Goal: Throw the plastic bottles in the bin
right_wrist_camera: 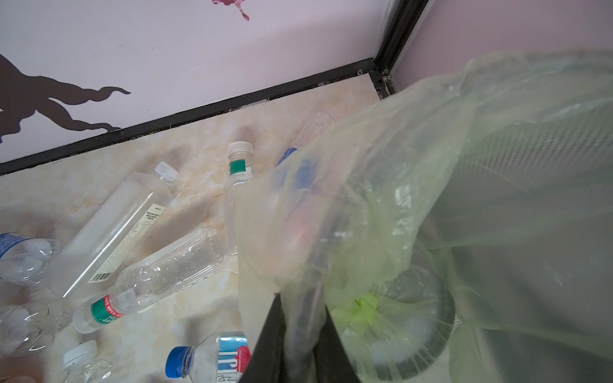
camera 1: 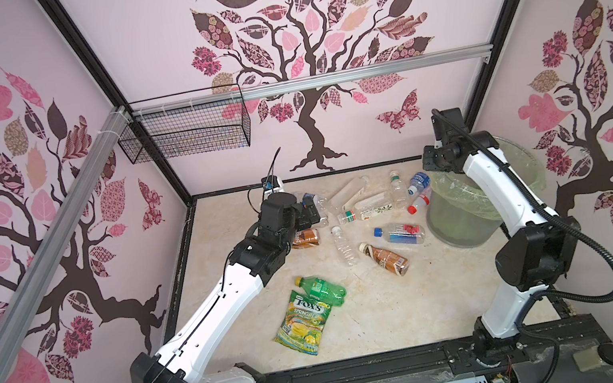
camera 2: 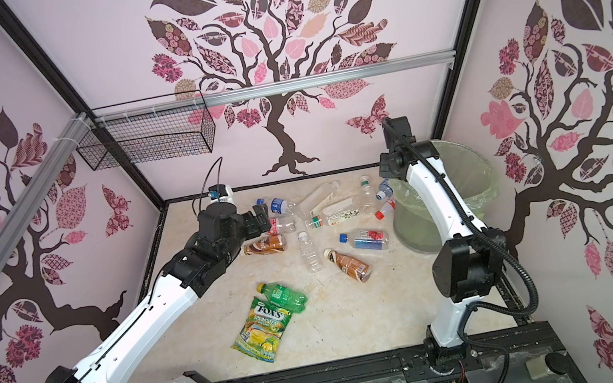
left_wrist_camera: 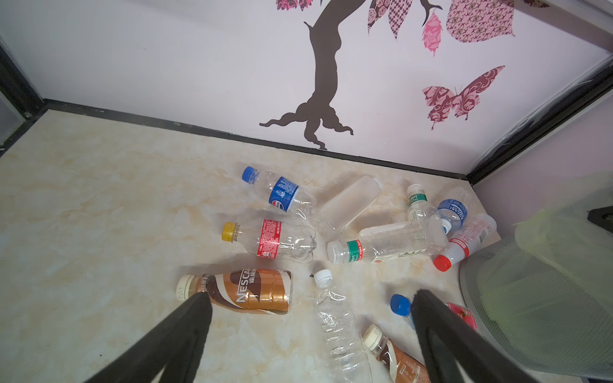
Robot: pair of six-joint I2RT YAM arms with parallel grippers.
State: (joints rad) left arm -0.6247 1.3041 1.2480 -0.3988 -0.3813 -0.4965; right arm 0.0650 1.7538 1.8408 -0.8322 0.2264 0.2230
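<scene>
The bin (camera 1: 465, 216), a large grey-green bucket with a pale green liner (right_wrist_camera: 381, 149) folded over its rim, stands upright on the surface (camera 1: 400, 311). The right gripper (right_wrist_camera: 300, 301) sits at the bin's rim on the side facing the litter, with its jaws closed on a fold of that liner. The plastic bottles (camera 1: 366, 207) all lie on their sides outside the bin. A red-capped bottle (camera 1: 420, 202) is just beside its wall, and a blue-labelled bottle (camera 1: 419, 181) lies next to it. A blue-capped bottle (camera 1: 402, 233) lies near the bin, and a brown-labelled bottle (camera 1: 388, 261) and a clear ribbed bottle (camera 1: 343, 247) are a little farther out. Farther still are a Nescafé bottle (left_wrist_camera: 252, 291), a yellow-capped bottle (left_wrist_camera: 275, 238) and a Pepsi bottle (left_wrist_camera: 285, 194). The left gripper (left_wrist_camera: 311, 294) hangs over this far end of the scatter, well apart from the bin, with its jaws spread wide and nothing between them. A green bottle (camera 1: 323, 289) lies well apart from the bin and touches a Fox's candy bag (camera 1: 303, 323), which lies flat on the surface.
</scene>
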